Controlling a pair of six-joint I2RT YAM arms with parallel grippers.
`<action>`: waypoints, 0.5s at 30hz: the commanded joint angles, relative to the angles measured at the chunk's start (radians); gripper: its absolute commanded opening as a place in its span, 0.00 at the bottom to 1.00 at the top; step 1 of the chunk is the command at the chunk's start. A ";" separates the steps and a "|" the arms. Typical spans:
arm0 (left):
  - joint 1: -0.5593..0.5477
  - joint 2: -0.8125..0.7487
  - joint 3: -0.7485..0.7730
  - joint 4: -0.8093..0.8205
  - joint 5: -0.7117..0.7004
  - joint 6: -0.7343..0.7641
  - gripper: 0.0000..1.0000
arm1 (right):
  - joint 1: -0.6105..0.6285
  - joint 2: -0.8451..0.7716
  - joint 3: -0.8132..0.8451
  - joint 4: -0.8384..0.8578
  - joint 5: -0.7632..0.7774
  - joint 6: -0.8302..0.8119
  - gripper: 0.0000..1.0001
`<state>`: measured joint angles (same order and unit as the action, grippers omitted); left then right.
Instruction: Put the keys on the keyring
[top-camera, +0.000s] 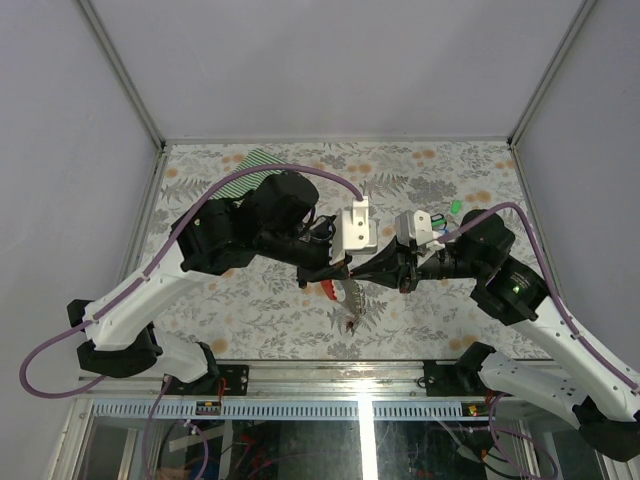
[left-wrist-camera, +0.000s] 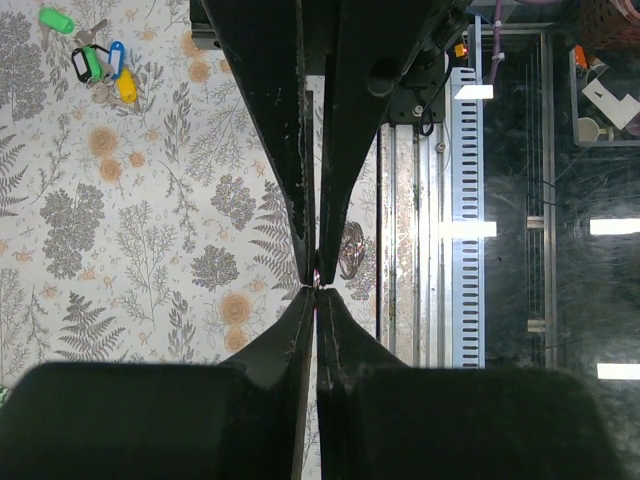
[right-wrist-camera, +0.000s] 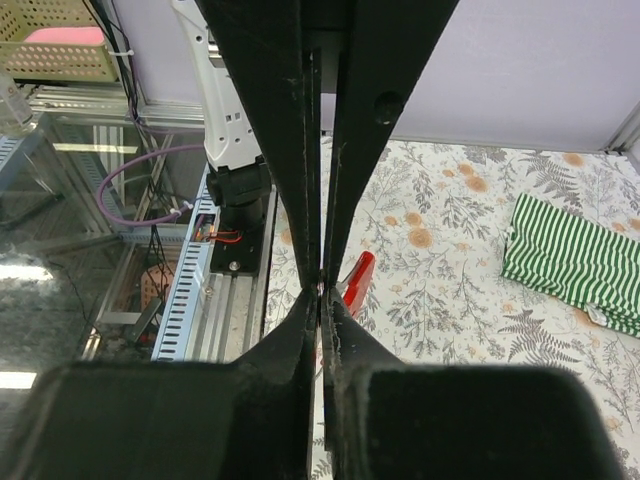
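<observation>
Currently we list: L gripper (left-wrist-camera: 316, 282) & R gripper (right-wrist-camera: 322, 292) both clenched, tips meeting mid-table, contents unclear; red and silver item (top-camera: 331, 290) just beside tips; keys (left-wrist-camera: 95, 65) well apart on floral table (top-camera: 250, 320)

The left arm (top-camera: 215, 240) and right arm (top-camera: 500, 270) match: white lower links, bulky black joints further out. A purple cable (top-camera: 300, 170) runs along each. A small green light (top-camera: 517, 286) glows on the right arm. White camera blocks (top-camera: 358, 226) sit at the wrists. The left tool (left-wrist-camera: 317, 280) and right tool (right-wrist-camera: 322, 290) each have two long, black, tapering fingers (left-wrist-camera: 275, 120).
</observation>
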<state>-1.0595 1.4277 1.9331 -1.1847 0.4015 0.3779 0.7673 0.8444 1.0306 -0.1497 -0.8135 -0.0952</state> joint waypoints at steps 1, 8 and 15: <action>-0.006 -0.052 0.004 0.059 -0.005 -0.018 0.09 | 0.003 -0.023 0.019 0.085 -0.016 0.028 0.00; -0.007 -0.275 -0.241 0.353 -0.056 -0.120 0.33 | 0.003 -0.054 -0.044 0.358 -0.079 0.229 0.00; -0.006 -0.468 -0.442 0.616 -0.103 -0.208 0.53 | 0.003 -0.050 -0.063 0.590 -0.146 0.392 0.00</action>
<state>-1.0599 1.0168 1.5578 -0.8162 0.3473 0.2432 0.7670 0.8066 0.9573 0.1967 -0.8970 0.1673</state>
